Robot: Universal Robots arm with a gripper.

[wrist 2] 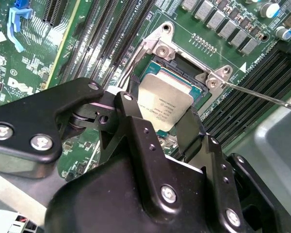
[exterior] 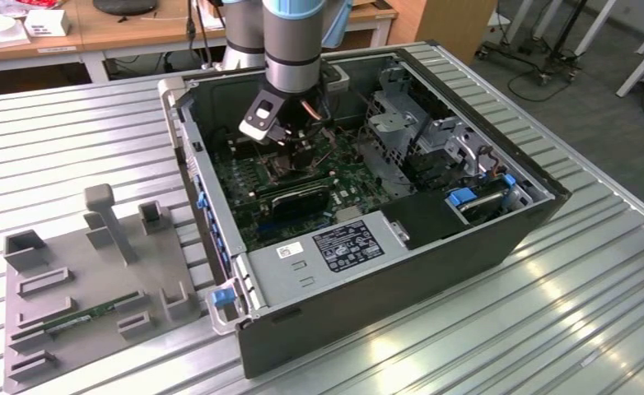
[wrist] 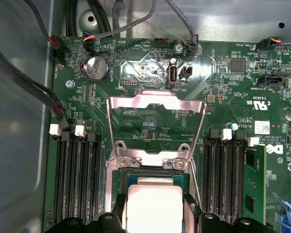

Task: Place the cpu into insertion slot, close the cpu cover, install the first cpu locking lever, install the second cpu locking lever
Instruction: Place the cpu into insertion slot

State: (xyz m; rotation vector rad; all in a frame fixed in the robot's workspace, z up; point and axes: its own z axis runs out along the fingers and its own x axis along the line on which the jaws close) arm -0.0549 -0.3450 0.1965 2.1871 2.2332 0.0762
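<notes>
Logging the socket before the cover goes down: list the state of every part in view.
insertion slot: uncovered.
cpu: held over the slot, seating unclear.
cpu cover: swung open, clear of the slot.
locking lever: released, angled away.
gripper: fingers shut on the cpu.
computer case: side open.

A ribbed metal table [exterior: 585,313] stands before wooden desks [exterior: 135,33] on a grey floor [exterior: 597,107].

Matt cpu [wrist 2: 166,109]; shiny metal cpu cover [wrist: 136,102]
</notes>
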